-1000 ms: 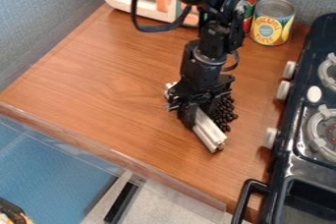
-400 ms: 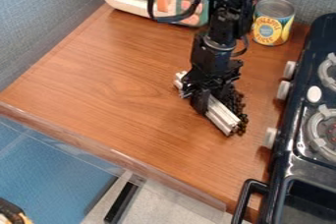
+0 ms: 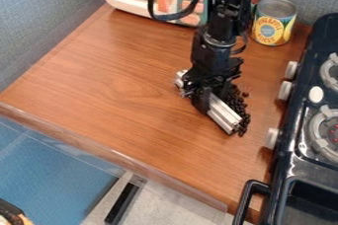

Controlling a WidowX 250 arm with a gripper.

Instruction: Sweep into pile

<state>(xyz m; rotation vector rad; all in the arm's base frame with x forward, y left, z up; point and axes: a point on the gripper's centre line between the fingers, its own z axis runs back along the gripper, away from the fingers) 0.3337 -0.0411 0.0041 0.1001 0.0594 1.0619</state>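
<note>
My gripper point(image 3: 203, 99) is low over the right half of the wooden counter, shut on a silver-grey metal bar point(image 3: 223, 114). The bar lies slantwise at counter level, one end sticking out at the upper left of the gripper and the longer end toward the lower right. Small dark beans point(image 3: 237, 101) are heaped along the bar's right side, close against it. One or two lie slightly apart at the heap's upper right. Part of the heap is hidden behind the gripper and bar.
A toy stove point(image 3: 284, 155) with white knobs borders the counter point(image 3: 112, 86) on the right. A pineapple can point(image 3: 274, 21) stands at the back right, with another can partly behind the arm. A toy microwave point(image 3: 125, 2) is at the back. The counter's front edge runs diagonally below.
The gripper and bar have moved right and slightly toward the back, and the beans have shifted right with them. Since the middle frame there is hardly any movement.
</note>
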